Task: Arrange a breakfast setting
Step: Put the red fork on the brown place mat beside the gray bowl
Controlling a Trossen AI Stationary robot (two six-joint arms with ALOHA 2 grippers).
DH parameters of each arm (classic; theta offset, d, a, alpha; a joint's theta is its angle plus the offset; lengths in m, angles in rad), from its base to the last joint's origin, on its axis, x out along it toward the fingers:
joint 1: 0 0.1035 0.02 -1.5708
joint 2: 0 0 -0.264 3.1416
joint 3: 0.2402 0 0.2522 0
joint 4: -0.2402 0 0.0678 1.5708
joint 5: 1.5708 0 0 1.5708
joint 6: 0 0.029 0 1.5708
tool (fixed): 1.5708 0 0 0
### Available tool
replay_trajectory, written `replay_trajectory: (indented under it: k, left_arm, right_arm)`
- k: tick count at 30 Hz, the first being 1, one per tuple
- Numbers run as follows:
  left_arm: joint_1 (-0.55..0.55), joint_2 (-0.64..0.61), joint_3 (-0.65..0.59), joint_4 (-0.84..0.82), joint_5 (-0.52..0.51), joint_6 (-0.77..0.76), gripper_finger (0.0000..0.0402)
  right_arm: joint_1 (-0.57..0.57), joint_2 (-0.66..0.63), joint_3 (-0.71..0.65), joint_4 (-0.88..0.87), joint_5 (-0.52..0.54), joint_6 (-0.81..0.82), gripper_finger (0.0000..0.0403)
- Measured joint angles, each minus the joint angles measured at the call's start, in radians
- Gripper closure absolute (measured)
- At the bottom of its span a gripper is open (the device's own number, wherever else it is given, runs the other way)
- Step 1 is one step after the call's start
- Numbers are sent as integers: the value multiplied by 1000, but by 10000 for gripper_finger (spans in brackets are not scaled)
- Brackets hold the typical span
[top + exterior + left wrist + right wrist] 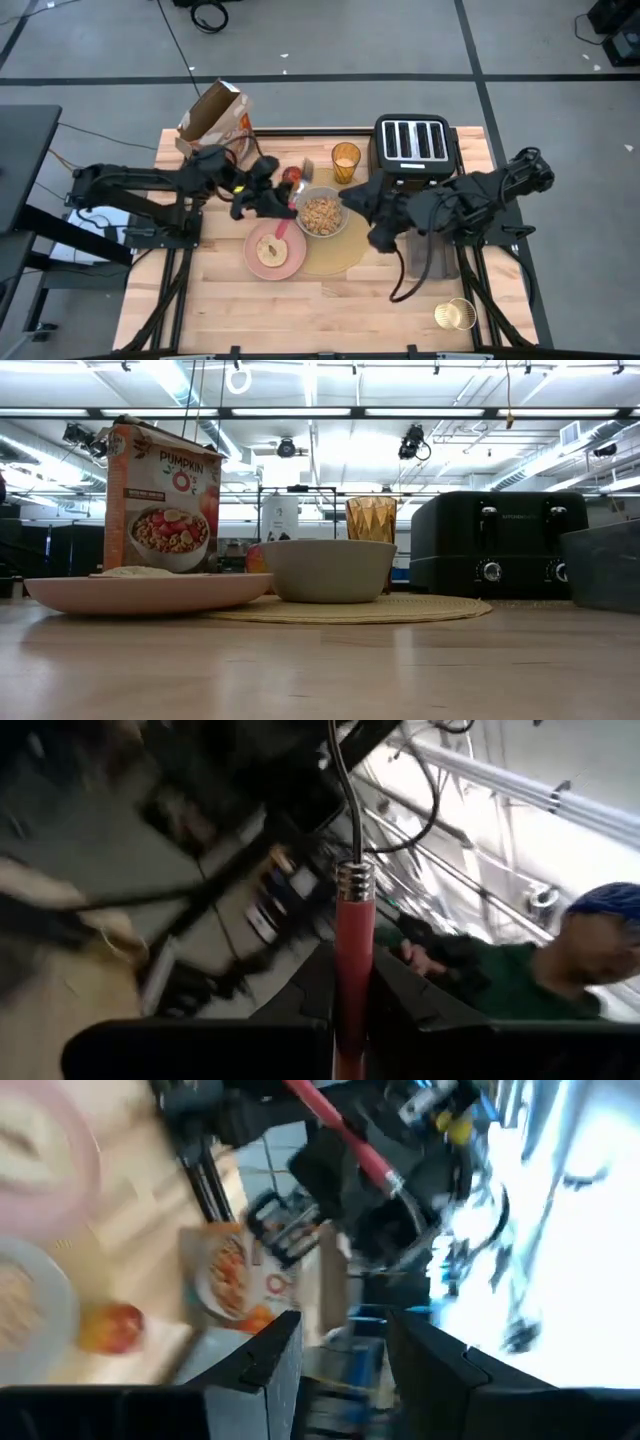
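Observation:
A tan placemat (335, 255) lies mid-table. On it stands a grey bowl (322, 213) of cereal, and a pink plate (275, 251) rests beside it on the left. An amber glass (346, 160) and a red-yellow apple (291, 177) stand behind the bowl. My left gripper (270, 204) is above the plate's far side, shut on the red-handled fork (350, 935). My right gripper (350, 197) is open and empty, raised by the bowl's right side. Neither gripper shows in the low view. My left gripper pinches the fork's red handle (350, 982) between its two fingers. The handle lies across the fingers and sticks out on both sides of them. The right wrist view shows the handle (335, 1130) held slanting, clear of the table.
A black four-slot toaster (412, 146) stands at the back right, close behind my right arm. A cereal box (214, 115) stands at the back left. A small gold wire cup (455, 315) sits at the front right. A person (560, 970) shows beyond the table.

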State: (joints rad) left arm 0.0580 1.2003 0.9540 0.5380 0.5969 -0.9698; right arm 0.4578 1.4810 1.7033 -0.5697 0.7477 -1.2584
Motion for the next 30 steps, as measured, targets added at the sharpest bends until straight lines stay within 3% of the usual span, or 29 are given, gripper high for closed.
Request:
replay_trajectory:
  k: [5,10,14,17,20,25,27,30]
  left_arm:
    - [18,-92,3,-115,-168,148,365]
    - [15,-128,79,-367,-402,342,365]
    - [-18,-115,188,-539,-670,510,365]
    - [-62,-88,258,-639,-915,612,365]
    - [-111,-62,303,-704,-1169,705,365]
    - [-169,-31,328,-773,-1526,781,365]
    - [-177,-26,328,-796,-1596,787,365]
    - [-177,-22,328,-819,-1624,775,365]
  right_arm:
    - [-7,-7,-1,-33,-60,517,249]
    - [-46,-3,-1,39,-62,1028,249]
    - [-113,-2,-1,142,-87,1428,249]
    - [-164,-2,-1,187,-109,1641,249]
    - [-199,3,-1,247,-120,1726,249]
    - [-226,22,0,367,-116,1701,249]
    - [-237,46,0,425,-111,1650,249]
    - [-256,94,-1,502,-118,1571,247]
